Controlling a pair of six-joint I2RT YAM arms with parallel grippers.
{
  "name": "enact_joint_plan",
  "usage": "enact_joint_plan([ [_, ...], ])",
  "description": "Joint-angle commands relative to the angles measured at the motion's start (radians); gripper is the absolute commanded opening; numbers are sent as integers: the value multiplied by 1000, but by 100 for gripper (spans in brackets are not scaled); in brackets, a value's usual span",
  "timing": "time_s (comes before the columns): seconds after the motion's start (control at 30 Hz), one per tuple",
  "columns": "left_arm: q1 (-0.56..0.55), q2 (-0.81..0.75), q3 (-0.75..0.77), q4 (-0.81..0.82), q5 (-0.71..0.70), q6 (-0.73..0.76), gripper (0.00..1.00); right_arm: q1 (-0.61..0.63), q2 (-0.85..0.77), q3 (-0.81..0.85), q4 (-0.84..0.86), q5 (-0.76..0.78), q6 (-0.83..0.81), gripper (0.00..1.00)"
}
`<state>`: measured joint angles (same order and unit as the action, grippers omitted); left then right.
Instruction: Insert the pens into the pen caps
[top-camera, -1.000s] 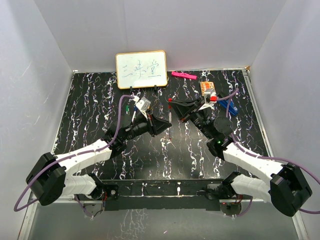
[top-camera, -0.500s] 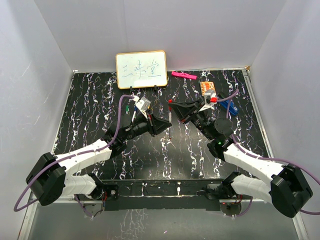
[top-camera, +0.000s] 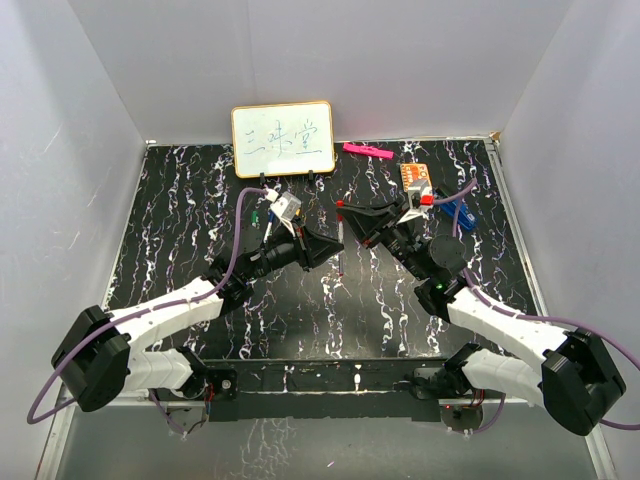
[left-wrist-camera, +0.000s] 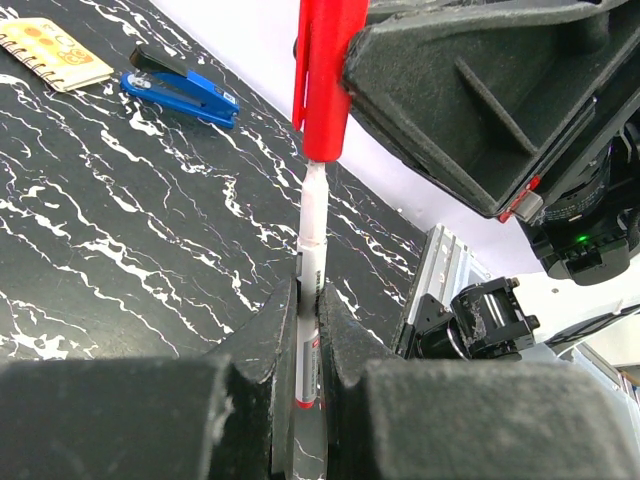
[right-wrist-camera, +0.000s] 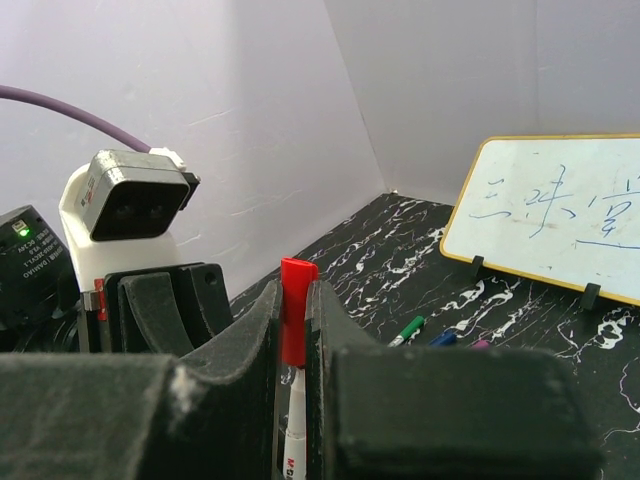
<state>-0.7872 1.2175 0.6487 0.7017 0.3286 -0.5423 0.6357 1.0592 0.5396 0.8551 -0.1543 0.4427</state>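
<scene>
Over the centre of the black marbled table (top-camera: 180, 200), a white-barrelled pen (left-wrist-camera: 311, 250) meets a red pen cap (left-wrist-camera: 325, 80) end to end; the pen's narrow front end is inside the cap's mouth; a short length of white neck shows outside it, so the cap is not pushed fully home; seen from above, the cap sits at 12 o'clock of the pen.

Left gripper (left-wrist-camera: 308, 320): jaws narrow, clamped on the pen's barrel; the arm reaches in from 8 o'clock.

Right gripper (right-wrist-camera: 295, 305): jaws narrow, clamped on the cap, whose closed end stands just proud of the fingers; the arm reaches in from 4 o'clock.

Both grippers face each other closely across the join; whether they touch cannot be told.

Surroundings, taken from the pen in the top view: whiteboard (top-camera: 283, 139) with blue writing at 11 o'clock, standing on small black feet at the far edge; pink bar (top-camera: 367, 151) between 12 and 1 o'clock, lying flat by the far wall; orange notebook (top-camera: 414, 176) between 1 and 2 o'clock; blue stapler (top-camera: 461, 212) near 3 o'clock, lying near the notebook but apart from it; pale walls (top-camera: 90, 120) close the table on three sides.
</scene>
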Motion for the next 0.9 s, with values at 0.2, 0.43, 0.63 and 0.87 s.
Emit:
enact_joint_plan([
  [0.2, 17, -70, 33, 4, -23, 31, 0, 0, -20, -14, 0, -19, -18, 0],
  [0.43, 27, -79, 37, 8, -31, 35, 0, 1, -3, -10, -8, -49, -11, 0],
  [0.63, 39, -51, 61, 44, -28, 34, 0, 1, 18, 5, -37, -91, -2, 0],
  [0.87, 69, -45, 84, 102, -42, 31, 0, 2, 41, 14, -93, -113, 6, 0],
])
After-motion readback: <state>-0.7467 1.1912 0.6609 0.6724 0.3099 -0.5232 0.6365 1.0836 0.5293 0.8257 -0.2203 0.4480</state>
